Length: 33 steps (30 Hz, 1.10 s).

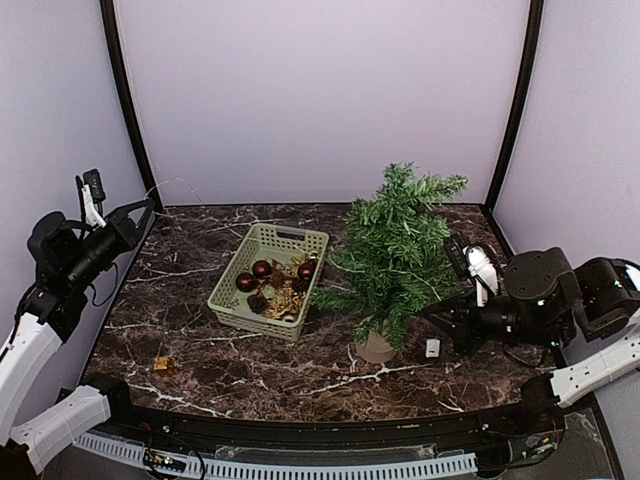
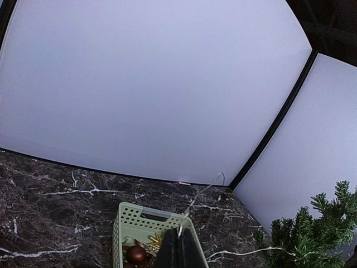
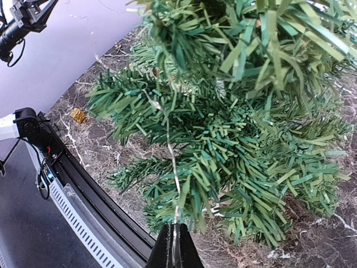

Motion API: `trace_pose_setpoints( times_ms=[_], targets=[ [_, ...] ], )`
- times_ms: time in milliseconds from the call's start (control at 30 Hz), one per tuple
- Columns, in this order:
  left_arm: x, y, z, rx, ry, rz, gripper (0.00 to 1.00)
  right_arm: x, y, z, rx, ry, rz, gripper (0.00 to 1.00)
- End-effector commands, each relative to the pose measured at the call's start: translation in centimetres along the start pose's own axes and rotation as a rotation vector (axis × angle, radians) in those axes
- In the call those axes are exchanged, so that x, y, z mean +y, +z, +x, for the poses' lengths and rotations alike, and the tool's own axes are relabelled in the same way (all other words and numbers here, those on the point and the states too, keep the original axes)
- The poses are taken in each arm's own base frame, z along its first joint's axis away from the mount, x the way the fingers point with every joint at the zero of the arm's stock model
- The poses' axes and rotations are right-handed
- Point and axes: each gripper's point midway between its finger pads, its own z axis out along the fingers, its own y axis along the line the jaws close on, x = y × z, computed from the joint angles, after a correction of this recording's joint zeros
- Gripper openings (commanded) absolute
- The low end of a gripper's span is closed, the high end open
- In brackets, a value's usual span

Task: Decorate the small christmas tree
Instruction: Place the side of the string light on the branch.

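Observation:
The small christmas tree [image 1: 398, 255] stands upright on its tan round base [image 1: 376, 348], right of centre on the marble table. My left gripper [image 1: 148, 206] is raised at the far left, shut on a thin pale wire string [image 2: 201, 195] that runs up from its tips [image 2: 179, 233] and loops back. My right gripper [image 1: 430, 312] sits low against the tree's right side. It is shut on the same kind of wire [image 3: 172, 162], which leads from its tips [image 3: 175, 228] up into the tree's branches [image 3: 251, 139].
A pale green basket [image 1: 232, 300] with dark red balls and gold ornaments lies left of the tree. A small gold ornament [image 1: 163, 365] lies near the front left edge. A small white piece [image 1: 432, 347] lies right of the tree base. Curved walls close off the back.

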Motion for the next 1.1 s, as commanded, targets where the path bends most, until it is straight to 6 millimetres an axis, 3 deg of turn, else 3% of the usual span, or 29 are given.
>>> trace_pose_setpoints(
  times_ms=[0,167,367,533,667,767,900,1067],
  targets=[
    [-0.2,-0.2,-0.9,-0.028,0.018,-0.002,0.0,0.5,-0.5,-1.6,-0.046,0.009,-0.009,0.0],
    [-1.0,-0.3,-1.9,-0.047,0.021,0.021,0.0,1.6,-0.6,-2.2,-0.046,-0.011,-0.047,0.0],
    [-0.4,-1.6,-0.8,-0.032,0.0,-0.008,0.0,1.9,-1.3,-3.3,-0.076,-0.018,-0.068,0.0],
    [-2.4,-2.2,-2.8,-0.051,0.013,0.034,0.0,2.8,-1.8,-4.5,-0.108,-0.042,-0.104,0.0],
    [-3.5,-2.6,-3.6,-0.053,0.026,0.068,0.0,2.7,-1.6,-4.1,-0.1,-0.052,-0.098,0.0],
    [-3.7,-3.1,-2.7,-0.038,0.032,0.087,0.0,2.3,-1.3,-3.3,-0.081,-0.042,-0.089,0.0],
    [-4.2,-5.2,-1.5,-0.066,0.04,0.125,0.0,1.6,-1.6,-2.7,-0.078,-0.01,-0.088,0.0],
    [-3.1,-6.6,-0.1,-0.075,0.027,0.087,0.0,1.2,-2.0,-2.7,-0.098,0.004,-0.1,0.0]
  ],
)
